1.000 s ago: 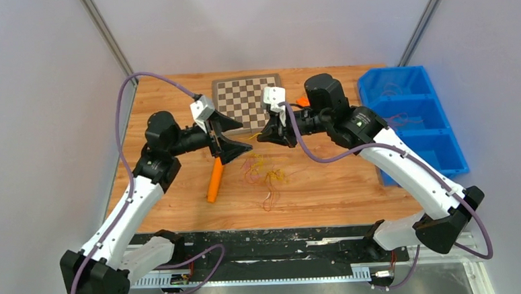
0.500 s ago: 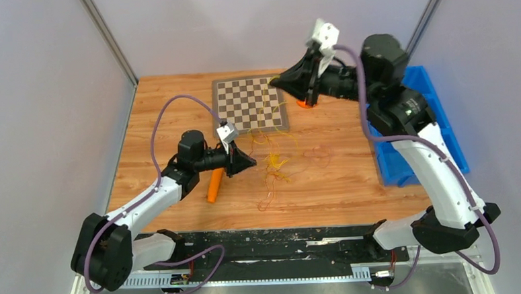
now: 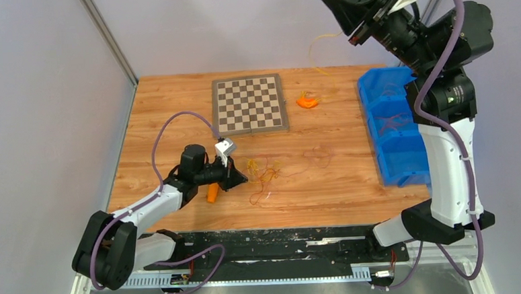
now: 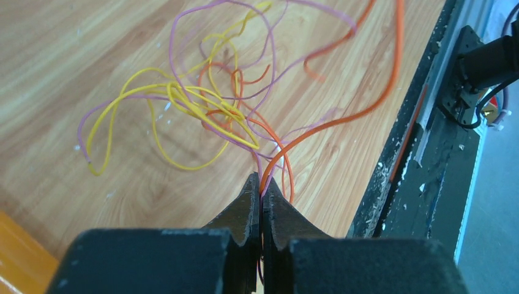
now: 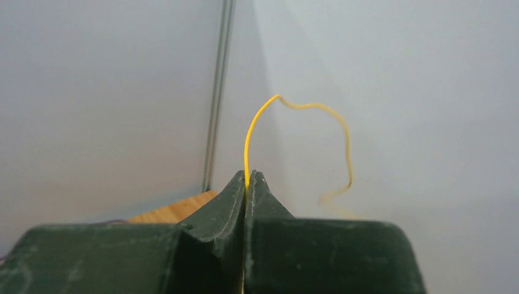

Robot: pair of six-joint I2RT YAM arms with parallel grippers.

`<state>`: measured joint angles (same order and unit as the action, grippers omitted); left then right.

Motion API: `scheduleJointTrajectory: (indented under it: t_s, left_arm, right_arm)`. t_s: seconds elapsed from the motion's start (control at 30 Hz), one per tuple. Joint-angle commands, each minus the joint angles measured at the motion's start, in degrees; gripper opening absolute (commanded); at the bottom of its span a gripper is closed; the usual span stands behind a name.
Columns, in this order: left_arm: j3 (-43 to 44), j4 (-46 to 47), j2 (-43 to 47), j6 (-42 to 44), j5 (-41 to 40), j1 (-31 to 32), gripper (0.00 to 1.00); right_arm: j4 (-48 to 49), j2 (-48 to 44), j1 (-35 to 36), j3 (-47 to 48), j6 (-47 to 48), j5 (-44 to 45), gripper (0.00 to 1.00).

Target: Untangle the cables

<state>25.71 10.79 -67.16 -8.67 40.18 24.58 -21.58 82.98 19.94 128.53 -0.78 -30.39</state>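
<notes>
1. Clamped shut, the jaws of the left gripper (image 4: 261,184) pinch thin strands at the near edge of the cables (image 4: 202,104). An orange wire and a pale purple one run out from between the tips.
2. The jaws of the right gripper (image 5: 248,177) are pressed together as well, nipping a single yellow strand (image 5: 256,122). It rises from the tips, arches over and hangs down in a kinked curl against the grey wall.
3. Just beyond the left fingertips, the tangle lies loose on the wooden table (image 3: 162,112), with yellow loops crossing orange and purple ones.
4. Seen from above, the left arm reaches low across the table, its gripper at the tangle's left edge. An orange stick (image 3: 212,192) lies just beside it, partly hidden by the gripper.
5. The right arm stands raised high over the far right corner, above a blue bin (image 3: 395,130). The yellow strand dangles from its tips toward the table's far edge, and where its lower end finishes cannot be made out.
6. A checkerboard (image 3: 249,104) lies flat at the far centre, with a small orange object (image 3: 306,102) to its right.
7. A separate reddish loop (image 3: 319,155) rests on the wood between the tangle and the bin.
8. More thin reddish wires show inside the bin's compartments.
</notes>
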Motion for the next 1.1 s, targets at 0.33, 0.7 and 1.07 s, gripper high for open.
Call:
scheduleJointTrajectory:
  t_s: [0.33,0.7,1.07]
  left_arm:
    - [7.80,-13.45,6.14,3.77,0.90,-1.38,0.86]
    - [10.53,-19.13,6.14,4.81,4.13,-1.39,1.00]
    - [11.56,-19.09,5.04,6.83,1.90,-1.39,1.00]
  right_arm:
    - [-11.91,-10.75,-15.65,-18.32,16.08,-0.33,0.00]
    - [-36.50,-3.30,-42.12,-12.14,29.25,-20.45,0.00]
    - [-50.70,6.82,-61.83,2.16,42.11,-27.73,0.00]
